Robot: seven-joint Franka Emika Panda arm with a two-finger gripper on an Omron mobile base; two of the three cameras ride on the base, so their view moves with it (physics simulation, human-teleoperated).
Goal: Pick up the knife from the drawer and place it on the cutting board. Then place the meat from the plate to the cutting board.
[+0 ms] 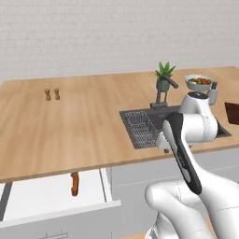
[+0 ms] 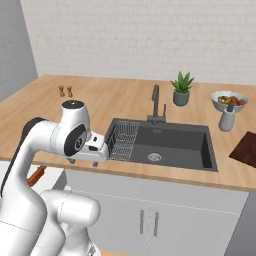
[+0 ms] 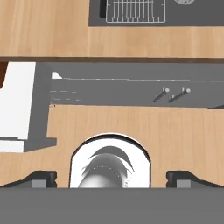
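The drawer (image 1: 46,196) stands pulled out under the counter's front edge at the lower left. The knife (image 1: 74,183) lies in it with its orange-brown handle showing; the blade is tucked under the counter. The handle also shows past my arm (image 2: 36,176). My gripper (image 3: 111,180) hangs open in front of the cabinets, pointing down at the floor, right of the drawer (image 3: 17,100) and holding nothing. The cutting board (image 2: 245,147) lies on the counter right of the sink, at the right edge (image 1: 232,112). The meat and the plate are out of view.
A dark sink (image 2: 165,142) with a wire rack (image 2: 122,137) and a tap sits mid-counter. Behind it stand a potted plant (image 2: 182,89), a fruit bowl (image 2: 229,100) and a small bottle. Two shakers (image 1: 52,94) stand at the far left.
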